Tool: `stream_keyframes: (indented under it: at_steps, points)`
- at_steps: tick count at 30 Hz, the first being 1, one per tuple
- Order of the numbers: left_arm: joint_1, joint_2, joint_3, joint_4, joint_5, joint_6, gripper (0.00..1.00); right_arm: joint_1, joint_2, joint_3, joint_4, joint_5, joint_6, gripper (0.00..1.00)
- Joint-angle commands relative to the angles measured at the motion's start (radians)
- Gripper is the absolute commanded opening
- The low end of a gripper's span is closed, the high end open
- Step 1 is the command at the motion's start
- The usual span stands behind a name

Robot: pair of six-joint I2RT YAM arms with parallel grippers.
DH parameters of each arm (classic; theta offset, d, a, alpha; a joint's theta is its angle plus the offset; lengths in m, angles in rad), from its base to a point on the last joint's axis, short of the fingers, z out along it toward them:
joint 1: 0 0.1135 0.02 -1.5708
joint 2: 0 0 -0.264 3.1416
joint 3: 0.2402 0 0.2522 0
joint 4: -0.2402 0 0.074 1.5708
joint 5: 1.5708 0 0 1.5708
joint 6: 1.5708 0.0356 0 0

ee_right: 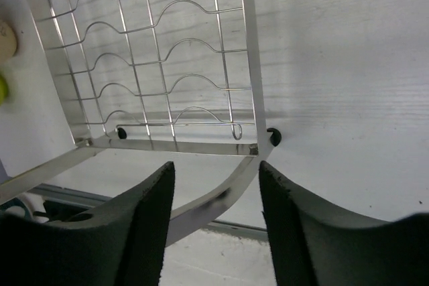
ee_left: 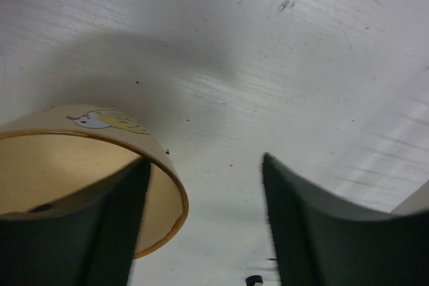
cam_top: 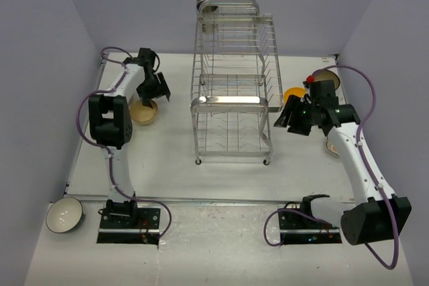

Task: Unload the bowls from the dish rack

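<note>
The dish rack (cam_top: 231,92) sits mid-counter, towards the back. From overhead its wire tiers look bare, apart from a dark rounded something at the top back corner that I can't make out. Just off its right side there's an orange bowl (cam_top: 293,94) on the counter (cam_top: 174,165). Over on the left a tan bowl (cam_top: 143,112) sits well apart from the rack, with the left arm right over it.

The left fingers (ee_left: 114,232) are spread wide and not gripping. One hangs inside the bowl and the other outside, so they straddle the wall without pinching it. Reads to me like the letting-go end of a placement. To do that cleanly I'd go straight up until the inner finger is above the rim before swinging anywhere, otherwise it'll hook the lip and tip or drag the bowl.

The right fingers (ee_right: 120,232) are wide too, nothing between them, pointed at the rack's low right corner.

View stuff: only the overhead shows where the bowls lie relative to the rack. Only the left wrist cam shows that finger inside the bowl, plus a little bird print on the outside. Only the right wrist cam shows the lower wires up close, with no bowl in that patch.
</note>
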Motion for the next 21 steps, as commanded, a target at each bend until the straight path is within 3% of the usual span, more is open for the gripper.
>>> stream_keyframes:
  at_steps: [1,2,3,4,5,6,11,21]
  points:
    - [0.004,-0.023,0.058,0.061,0.074,-0.023,0.76,-0.005,-0.043,0.032,-0.071,0.077,-0.035,0.59]
    - [0.004,-0.032,0.082,0.063,0.087,-0.028,0.83,-0.005,-0.049,0.033,-0.091,0.080,-0.044,0.76]
    - [0.004,-0.038,0.098,0.063,0.109,-0.032,0.87,-0.005,-0.059,0.041,-0.106,0.083,-0.053,0.77]
    - [0.004,-0.044,0.111,0.063,0.118,-0.046,0.97,-0.003,-0.067,0.042,-0.120,0.095,-0.058,0.78]
    - [0.004,-0.061,0.139,0.061,0.129,-0.054,1.00,-0.005,-0.081,0.041,-0.134,0.105,-0.063,0.93]
    - [0.004,-0.069,0.151,0.066,0.150,-0.058,1.00,-0.005,-0.113,0.036,-0.136,0.115,-0.069,0.99]
    - [-0.002,-0.153,0.167,0.079,0.209,-0.088,1.00,-0.005,-0.184,0.033,-0.162,0.142,-0.075,0.99]
    - [-0.052,-0.379,0.035,0.198,0.411,-0.052,1.00,-0.005,-0.277,-0.042,-0.172,0.132,-0.081,0.99]
